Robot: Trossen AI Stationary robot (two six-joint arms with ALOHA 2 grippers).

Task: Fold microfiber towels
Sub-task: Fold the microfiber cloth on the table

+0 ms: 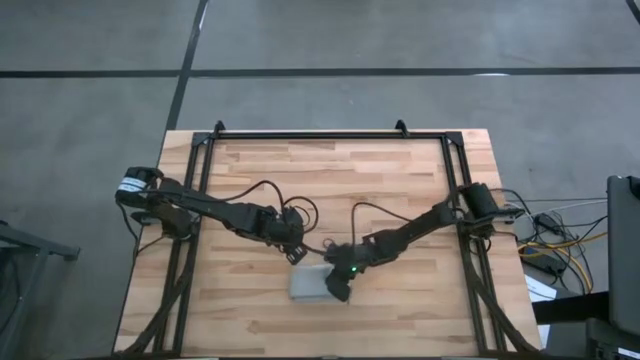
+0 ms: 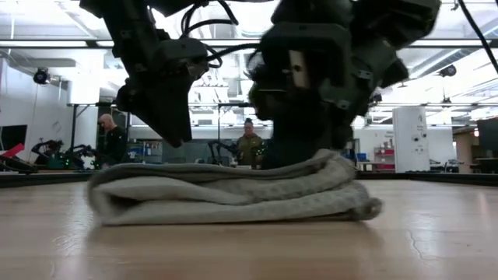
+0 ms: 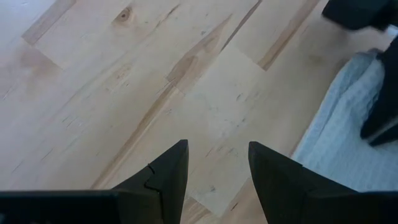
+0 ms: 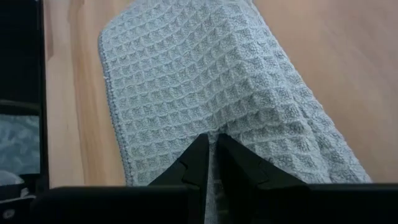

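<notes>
- I see the towel (image 1: 312,284) lying folded into a small thick bundle on the wooden table (image 1: 330,180), near the table's front edge and about midway along it; from the low view it sits in soft stacked layers, flat on the wood
- My right gripper (image 1: 338,287) is down on the towel's right end; its fingers (image 4: 199,163) are nearly together, with only a thin slit between the tips, resting against the waffle weave; I cannot tell whether any fabric is actually pinched between them
- My left gripper (image 1: 296,254) hangs just off the towel's back left corner, clear of the cloth; its fingers (image 3: 166,174) stand apart with bare wood showing between them, and it has hold of nothing
- In the left wrist view the towel's edge shows off to one side of those fingers
- Beyond the table, two people (image 2: 249,144) stand in the room behind the towel
</notes>
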